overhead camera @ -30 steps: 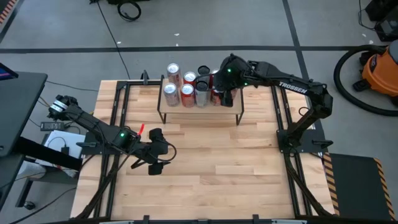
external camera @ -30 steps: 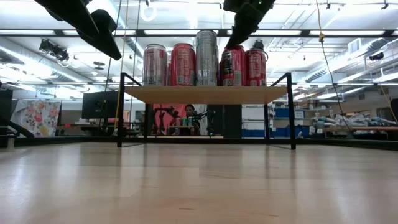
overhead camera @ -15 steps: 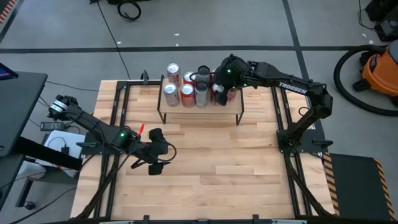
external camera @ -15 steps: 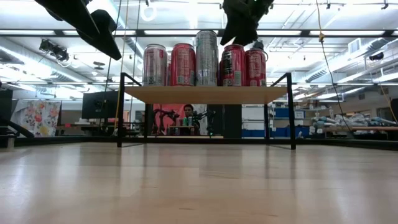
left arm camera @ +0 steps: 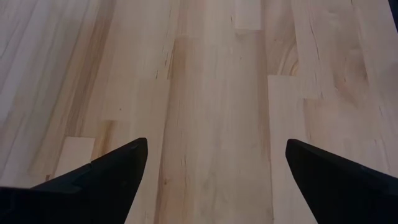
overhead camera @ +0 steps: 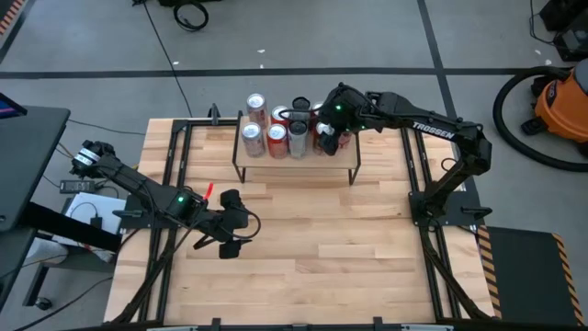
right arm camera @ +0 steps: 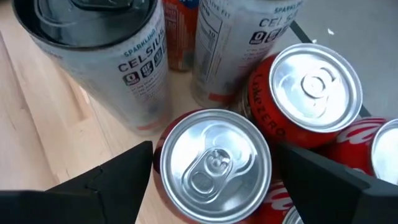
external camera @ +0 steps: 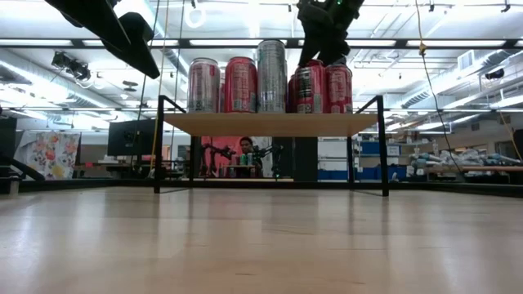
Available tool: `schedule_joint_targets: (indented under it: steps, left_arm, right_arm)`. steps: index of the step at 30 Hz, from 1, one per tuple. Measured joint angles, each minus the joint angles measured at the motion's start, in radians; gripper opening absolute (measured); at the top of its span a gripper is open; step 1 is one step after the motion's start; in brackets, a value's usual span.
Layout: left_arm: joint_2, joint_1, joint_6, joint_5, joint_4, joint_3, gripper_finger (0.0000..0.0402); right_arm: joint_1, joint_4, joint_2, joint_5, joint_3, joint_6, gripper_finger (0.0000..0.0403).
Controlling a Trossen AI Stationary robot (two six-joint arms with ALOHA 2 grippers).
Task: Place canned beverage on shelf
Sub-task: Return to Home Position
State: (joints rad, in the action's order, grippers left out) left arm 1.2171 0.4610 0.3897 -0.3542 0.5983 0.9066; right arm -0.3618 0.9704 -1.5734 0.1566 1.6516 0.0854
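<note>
The shelf (overhead camera: 294, 162), a light wooden plank on thin black legs (external camera: 261, 124), stands at the table's far side. Several red and silver cans stand upright on it. My right gripper (overhead camera: 329, 136) hangs open over the cans at the shelf's right end (external camera: 325, 55). In the right wrist view its fingers stand on either side of a red can with a silver top (right arm camera: 214, 165), apart from it. Silver cans (right arm camera: 112, 56) and another red can (right arm camera: 314, 93) stand close around it. My left gripper (overhead camera: 231, 236) is open and empty over the bare tabletop (left arm camera: 214, 124) at the near left.
Black frame rails (overhead camera: 170, 184) run along the table's left and right sides. The wooden tabletop (overhead camera: 322, 239) between the shelf and the near edge is free room. A person (external camera: 248, 151) shows far behind the shelf in the low view. An orange vacuum (overhead camera: 560, 101) stands on the floor.
My right gripper has shifted a little above the cans at the shelf's right end, first toward the table's left, then back toward its right. The red can under the gripper has shifted a little.
</note>
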Motion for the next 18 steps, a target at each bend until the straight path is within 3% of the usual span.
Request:
schedule_joint_targets:
  steps: [11,18]
  left_arm:
    - [0.0,0.0,0.0,0.0,0.0,0.0,0.0393]
    - [0.0,0.0,0.0,0.0,0.0,0.0,0.0393]
  right_arm:
    - [0.0,-0.002,0.0,-0.054,0.0,-0.035,0.0289]
    - [0.0,-0.021,0.001,-0.142,0.001,-0.111,0.0284]
